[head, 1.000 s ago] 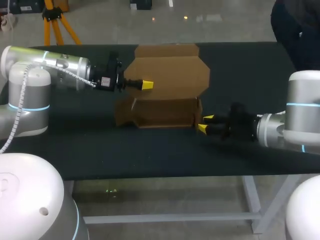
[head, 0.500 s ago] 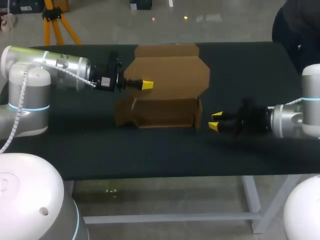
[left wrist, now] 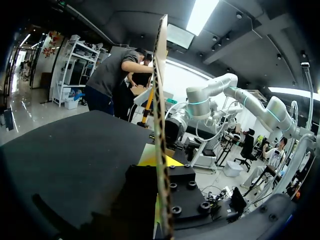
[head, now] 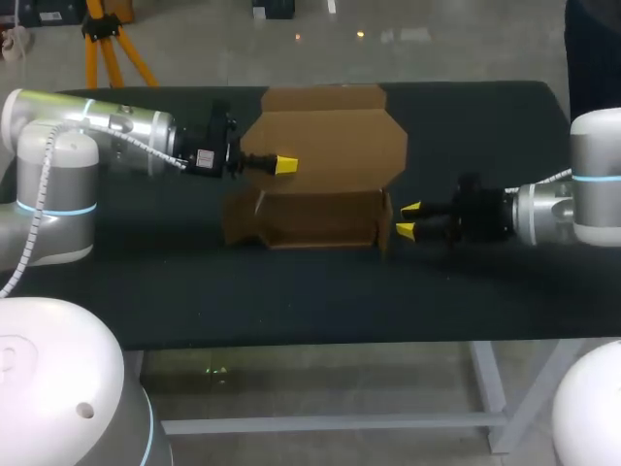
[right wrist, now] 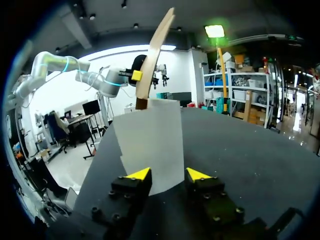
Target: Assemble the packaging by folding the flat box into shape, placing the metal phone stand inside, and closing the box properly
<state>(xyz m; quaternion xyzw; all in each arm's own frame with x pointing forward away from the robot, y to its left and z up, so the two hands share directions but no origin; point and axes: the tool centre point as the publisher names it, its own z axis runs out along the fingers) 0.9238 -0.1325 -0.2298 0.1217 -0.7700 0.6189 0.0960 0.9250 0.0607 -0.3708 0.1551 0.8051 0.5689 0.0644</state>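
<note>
Since a second ago the right arm (head: 572,209) has been pulling back from the box's (head: 320,184) near right corner and swinging in again, so it is now sitting further up the table (head: 291,291), level with the right end of the box. The left arm (head: 107,131) has been keeping still.

From the head camera, the cardboard box is lying in the middle of the table with its lid (head: 325,146) folded back and open. The left arm is reaching over from the side, and the left jaws are pinching the lid near its left edge, one yellow tip lying on top of the panel. The right jaws are standing apart, just beside the box's right end wall (head: 388,221); whether they are touching it I cannot tell.

From the left wrist, the lid's thin edge (left wrist: 161,100) is running straight up out of the jaws, with one yellow fingertip (left wrist: 149,159) pressing against its side.

From the right wrist, the two yellow fingertips (right wrist: 139,174) are spreading narrowly, and the pale end wall (right wrist: 150,145) is standing just ahead of them, its lower corner dipping between them. Beyond it the raised lid (right wrist: 155,55) is tilting upward, held by the left arm (right wrist: 95,77).
</note>
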